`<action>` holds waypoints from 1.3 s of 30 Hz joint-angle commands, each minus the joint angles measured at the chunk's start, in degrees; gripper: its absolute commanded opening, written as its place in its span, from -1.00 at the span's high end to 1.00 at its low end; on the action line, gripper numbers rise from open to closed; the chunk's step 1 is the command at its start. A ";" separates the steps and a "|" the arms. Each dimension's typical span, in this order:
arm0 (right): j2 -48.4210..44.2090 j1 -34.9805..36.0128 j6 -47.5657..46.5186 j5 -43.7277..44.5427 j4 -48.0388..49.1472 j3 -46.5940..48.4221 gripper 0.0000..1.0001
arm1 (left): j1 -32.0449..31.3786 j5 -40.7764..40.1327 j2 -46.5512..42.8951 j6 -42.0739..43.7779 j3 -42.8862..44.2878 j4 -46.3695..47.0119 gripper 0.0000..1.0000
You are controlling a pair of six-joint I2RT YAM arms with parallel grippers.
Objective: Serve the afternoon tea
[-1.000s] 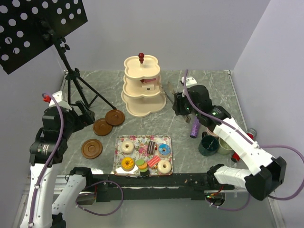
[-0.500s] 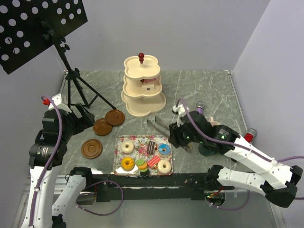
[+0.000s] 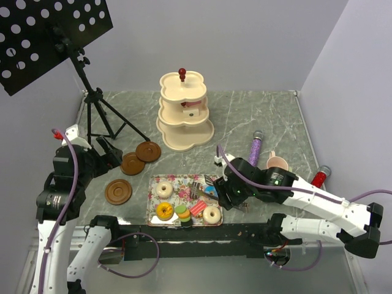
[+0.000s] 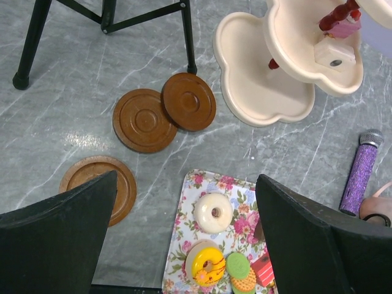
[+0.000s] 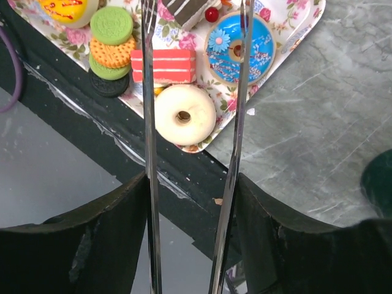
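Near edge, right side. The right gripper (image 5: 191, 195) has its fingers closed on a pair of metal tongs (image 5: 149, 122), one finger pressing each blade. The blades are apart and reach out over the floral tray (image 4: 184, 226). In the wrist view they pass either side of the white doughnut (image 5: 184, 114). The tips run out of that view near the blue doughnut (image 5: 257, 52) and the chocolate cake slice (image 5: 184, 9). I cannot tell their height above the food.

Also on the tray: striped pink cake slice (image 5: 163, 65) and a stack of macarons (image 5: 110, 52).

Handling, my judgement: the food looks like light, hard, glossy toy pieces, so thin blades may slip.
- Doughnuts: pinch across the outer rim.
- Cake slices: flat sides give the surest hold.
- Macarons: the loose stack could topple, so take the top one alone.

Left side. The left gripper (image 4: 187, 184) hangs over the table, fingers wide, nothing between them. Three brown saucers (image 4: 145, 120) lie just left of the tray. They are thin and flat, so they are best taken by the rim.

Further right, the pink mug (image 3: 277, 163) stands beside a purple microphone (image 3: 254, 150). A sliver of the dark teal mug (image 5: 380, 184) shows.

Far middle: the cream tiered stand (image 3: 182, 116), well apart from the tray.
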 commanded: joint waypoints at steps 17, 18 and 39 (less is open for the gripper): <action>6.80 0.53 -9.00 -1.60 0.05 2.01 -0.37 | -0.04 0.59 -3.98 -2.68 -3.87 -0.29 -0.99; 7.15 0.71 -9.09 -1.61 0.05 2.19 -0.37 | -0.12 0.59 -3.80 -2.59 -3.69 -0.20 -0.99; 12.95 1.41 -11.99 -3.19 4.52 5.00 -0.24 | -0.04 -0.47 -2.83 -2.42 -3.34 1.12 -0.99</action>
